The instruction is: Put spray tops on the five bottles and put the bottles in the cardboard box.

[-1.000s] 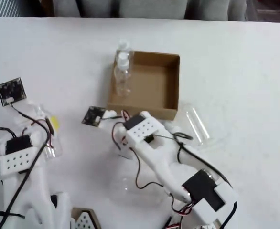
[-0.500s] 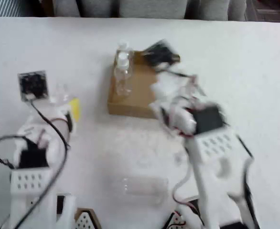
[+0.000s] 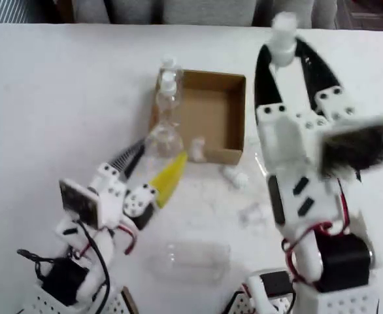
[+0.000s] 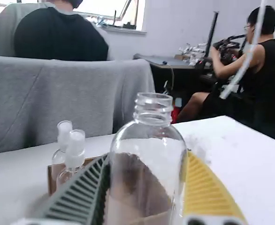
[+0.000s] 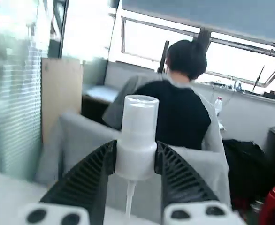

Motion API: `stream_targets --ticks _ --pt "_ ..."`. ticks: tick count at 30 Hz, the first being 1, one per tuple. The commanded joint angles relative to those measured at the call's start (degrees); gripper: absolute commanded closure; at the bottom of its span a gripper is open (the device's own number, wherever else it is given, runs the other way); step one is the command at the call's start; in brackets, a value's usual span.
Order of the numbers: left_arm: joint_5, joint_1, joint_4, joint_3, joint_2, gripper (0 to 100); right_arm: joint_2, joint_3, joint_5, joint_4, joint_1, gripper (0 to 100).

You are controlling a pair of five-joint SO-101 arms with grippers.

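An open bottle (image 4: 149, 161) is being gripped upright by the left gripper (image 3: 160, 152) near the cardboard box (image 3: 242, 118); the spray top (image 5: 137, 133) is being clamped aloft by the right gripper (image 5: 136, 157), its tube (image 5: 128, 199) needing centring over the neck (image 4: 152, 108).

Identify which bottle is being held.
The uncapped bottle between the left gripper's fingers; the two capped bottles stand at the cardboard box's edge, ungripped.

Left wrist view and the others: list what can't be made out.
High view: the right gripper and its arm cover table beside the cardboard box.
High view: capped bottles, inside or beside the box unclear.
Left wrist view: the edge cuts off the base of the open bottle.
Right wrist view: the edge cuts off the tube of the spray top.
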Motion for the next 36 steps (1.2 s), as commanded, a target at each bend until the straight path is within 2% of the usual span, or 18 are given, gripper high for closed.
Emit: stream_targets --ticks 1,8,12,18,36 --pt "0.53 2.59 -2.55 2.9 -4.44 98 -1.54 -2.64 -15.21 -6.29 -3.12 98.1" --pt "0.18 2.33 -2.02 5.1 -4.44 98 0.4 -2.64 -16.62 -12.26 -15.96 98.1" --pt "0.18 -1.27 0.09 5.01 -4.44 98 2.59 -2.64 -15.74 -12.7 -20.44 98.1" --pt "0.18 -7.43 -0.09 5.1 -4.44 98 3.56 -2.29 -8.97 -8.84 -23.43 98.1" --pt "0.18 -7.08 0.18 5.1 -4.44 98 9.36 -2.37 -8.88 -9.54 -24.31 98.1"
